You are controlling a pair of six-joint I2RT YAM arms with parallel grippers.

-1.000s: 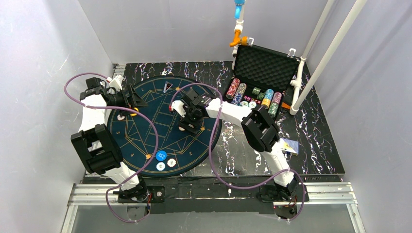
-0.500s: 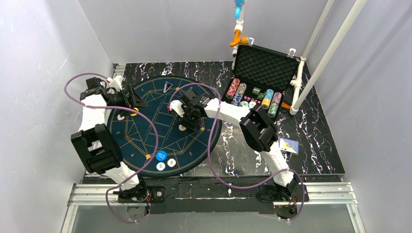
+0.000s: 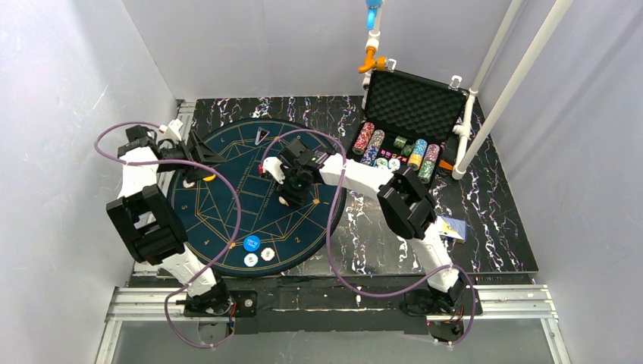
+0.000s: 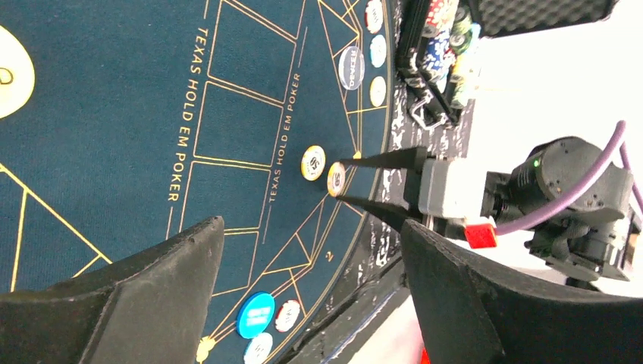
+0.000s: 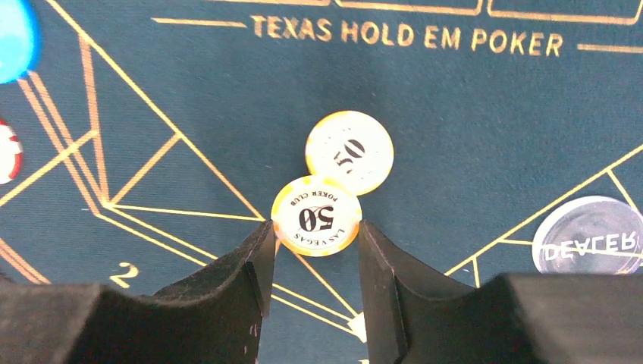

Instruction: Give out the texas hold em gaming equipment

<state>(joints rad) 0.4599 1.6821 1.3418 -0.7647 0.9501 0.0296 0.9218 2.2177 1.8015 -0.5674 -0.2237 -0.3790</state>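
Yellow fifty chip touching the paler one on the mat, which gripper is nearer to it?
Right. The right gripper pinches the round yellow fifty poker chip between its fingertips; the left gripper, open, hovers far off to the chip's left.

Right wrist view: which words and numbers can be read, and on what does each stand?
"TEXAS HOLD EM POKER": mat
"2": mat
"50": pale chip
"50", "LAS VEGAS", "POKER CLUB": yellow chip
"DEALER": white disc
Red chip, left edge: cut off, unreadable

Pale walls around black marbled tabletop
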